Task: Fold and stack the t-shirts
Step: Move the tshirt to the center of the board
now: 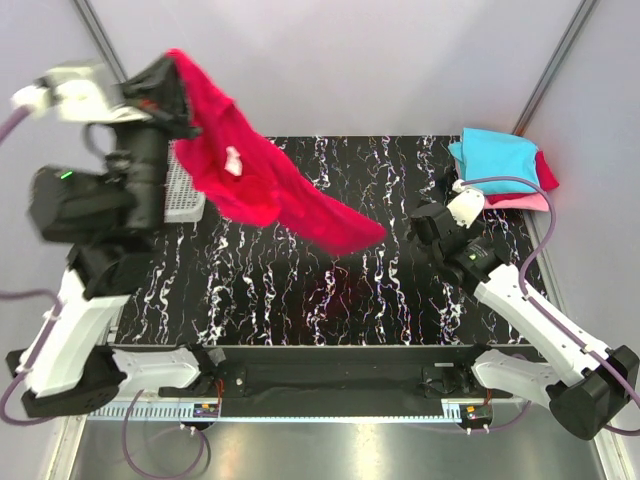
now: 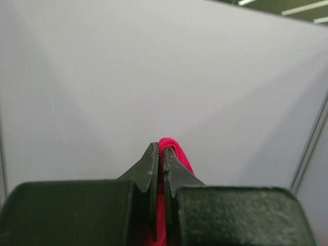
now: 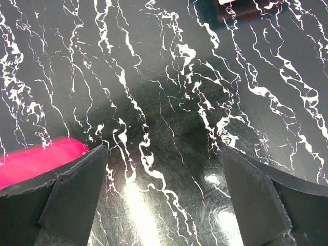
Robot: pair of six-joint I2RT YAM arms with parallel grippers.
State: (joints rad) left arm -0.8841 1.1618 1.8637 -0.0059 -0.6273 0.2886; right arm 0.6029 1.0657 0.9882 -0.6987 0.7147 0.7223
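Black left gripper [image 2: 160, 151], raised high, is clamped tight on an edge of the crimson t-shirt [image 1: 250, 175]. The shirt trails down and away to its right, over the marbled black table [image 1: 400, 300]. Near the shirt's low end, the right gripper [image 1: 428, 228] hovers with jaws spread wide, holding nothing. Just beyond it lies a stack of folded t-shirts [image 1: 497, 165], cyan on top.

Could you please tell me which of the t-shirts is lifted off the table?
The crimson-red t-shirt, pinched by the left end effector; the cyan, dark red and pink ones lie stacked far right.
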